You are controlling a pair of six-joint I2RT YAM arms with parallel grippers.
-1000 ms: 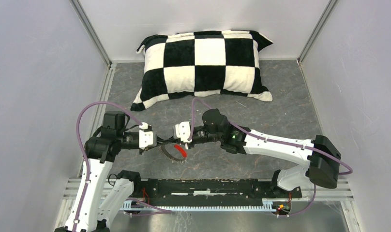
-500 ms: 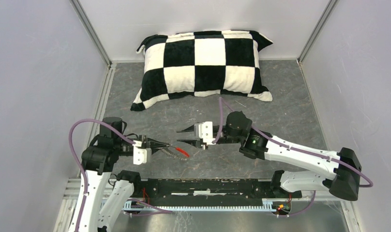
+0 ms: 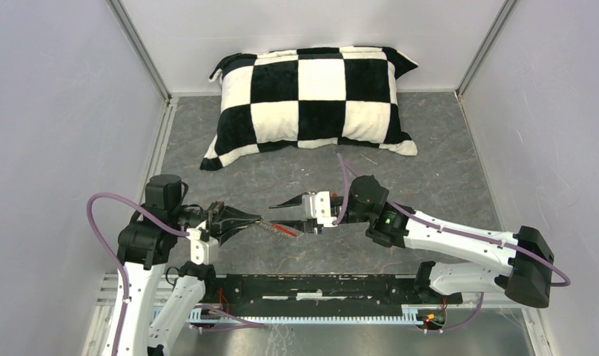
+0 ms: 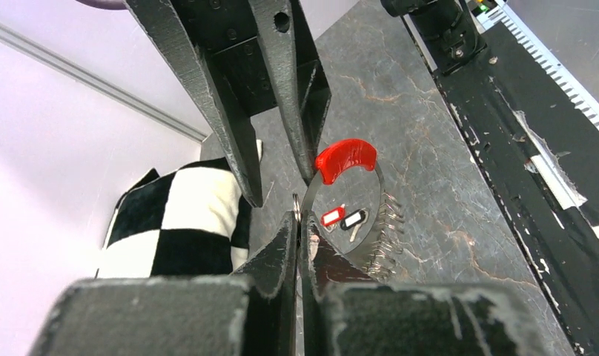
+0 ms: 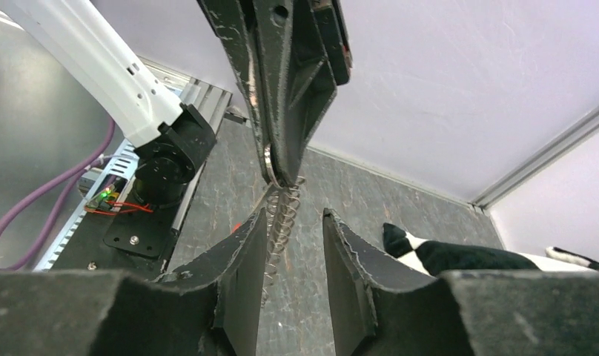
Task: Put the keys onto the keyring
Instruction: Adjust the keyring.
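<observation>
Keyring (image 3: pixel 280 228) is up off the table (image 3: pixel 430 170), held out between the two arms, near-centre. Left gripper (image 3: pixel 256 221) has its jaws pressed together, pinching the ring's wire on the left side. The red section points right.

Right gripper (image 3: pixel 285 216) faces it from the right with jaws spread and holds nothing. In the right wrist view the coiled part of the ring hangs between its fingers (image 5: pixel 237 252). I can't tell whether it touches a pad.

Keys: red key (image 4: pixel 332 216) and black-and-white key (image 4: pixel 353 219) show through the loop in the left wrist view, side by side. They look to be lying on the table under the ring, not threaded, though I can't confirm that from this angle. The top view doesn't resolve them.

Step, my read: ring secured, keys not on yet. Right arm is between grips, about to take the coil.

Next move needs:
- left keeps the ring steady with the open end reachable
- right closes on the ring and takes it over from the left
- left then opens and lets go

Keys are tiny against those fingers, so a flat key on the table may slide out of the pinch.

Pillow (image 3: pixel 311 100) at the far wall is out of the way.
</observation>
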